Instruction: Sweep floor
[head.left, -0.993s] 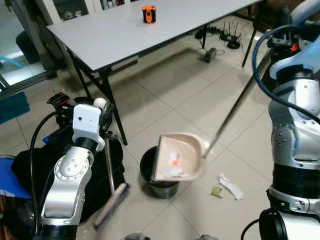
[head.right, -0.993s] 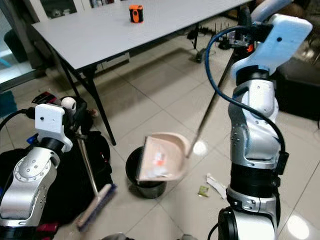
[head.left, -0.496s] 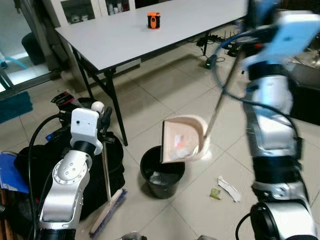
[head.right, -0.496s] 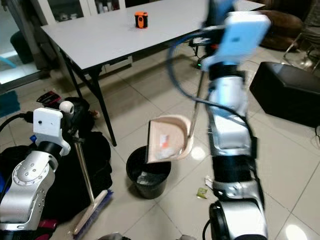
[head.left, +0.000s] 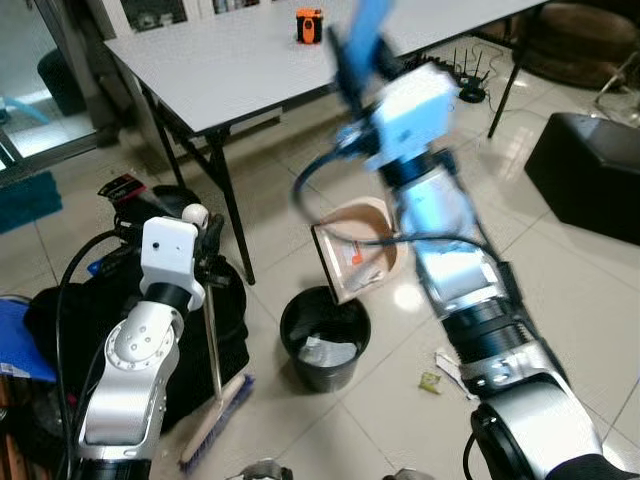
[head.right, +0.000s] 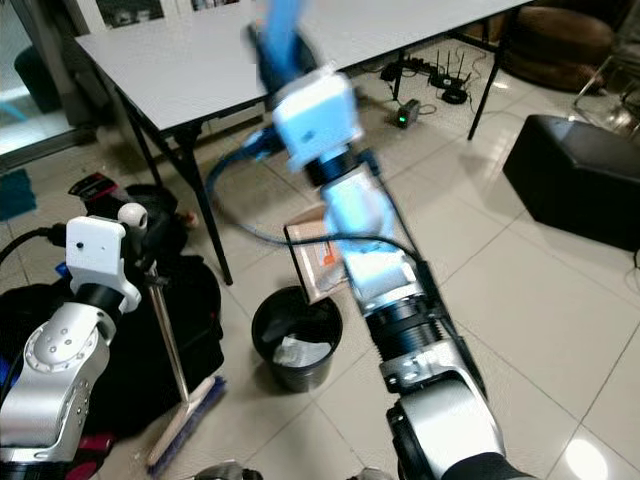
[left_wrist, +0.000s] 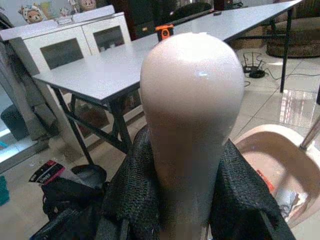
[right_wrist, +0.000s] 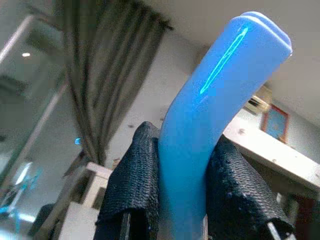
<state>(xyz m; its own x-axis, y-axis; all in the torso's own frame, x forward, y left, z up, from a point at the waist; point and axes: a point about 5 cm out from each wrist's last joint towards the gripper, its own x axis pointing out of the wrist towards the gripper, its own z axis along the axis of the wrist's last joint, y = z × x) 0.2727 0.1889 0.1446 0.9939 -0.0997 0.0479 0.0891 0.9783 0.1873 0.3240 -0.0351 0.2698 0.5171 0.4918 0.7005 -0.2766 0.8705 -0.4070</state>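
Observation:
My left gripper (left_wrist: 185, 195) is shut on the broom handle (head.left: 211, 330) just below its cream knob (left_wrist: 192, 95). The broom stands nearly upright at my left, its bristle head (head.left: 214, 426) on the tiles. My right gripper (right_wrist: 182, 160) is shut on the dustpan's blue grip (head.left: 363, 35), raised high over the middle. The beige dustpan (head.left: 358, 262) hangs steeply tilted above the black bin (head.left: 324, 336); an orange scrap and some litter still cling inside it. White rubbish lies in the bin. A small green scrap (head.left: 431, 380) lies on the floor beside my right arm.
A grey table (head.left: 230, 60) with an orange object (head.left: 309, 24) stands behind, its black leg (head.left: 232, 220) close to the broom. Black bags (head.left: 60, 320) crowd the floor at left. A black ottoman (head.left: 590, 170) sits at right. Cables and routers (head.left: 465, 85) lie under the table's far end.
My right arm has swung across to the left, tipping the dustpan steeper over the bin. The broom is still nearly upright. The view has shifted a little.

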